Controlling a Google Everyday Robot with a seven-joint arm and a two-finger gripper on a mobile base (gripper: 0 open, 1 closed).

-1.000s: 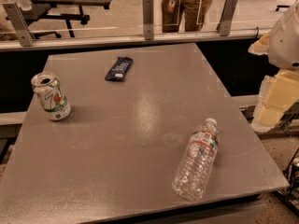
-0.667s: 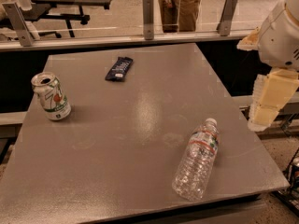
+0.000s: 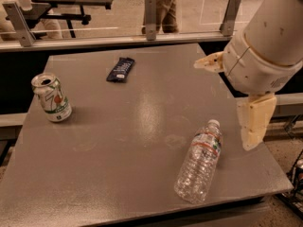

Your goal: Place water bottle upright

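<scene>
The water bottle [image 3: 200, 162] is clear ribbed plastic with a white cap and a white-and-red label band. It lies on its side on the grey table [image 3: 118, 141] near the front right corner, cap pointing away from me. My gripper [image 3: 223, 105] hangs above the table's right edge, just right of and above the bottle's cap. It is open and empty. One cream finger [image 3: 255, 122] points down beside the bottle and the other [image 3: 208, 63] points left. It does not touch the bottle.
A white-and-green soda can [image 3: 52, 98] stands upright at the table's left. A dark snack bar wrapper [image 3: 120, 69] lies at the back centre. A glass barrier with metal posts [image 3: 150, 11] runs behind the table. A person's legs [image 3: 163, 4] stand beyond it.
My arm has moved left and further into view, from beyond the table's right edge to over it, closer to the bottle. The bottle, can and wrapper have not moved.
</scene>
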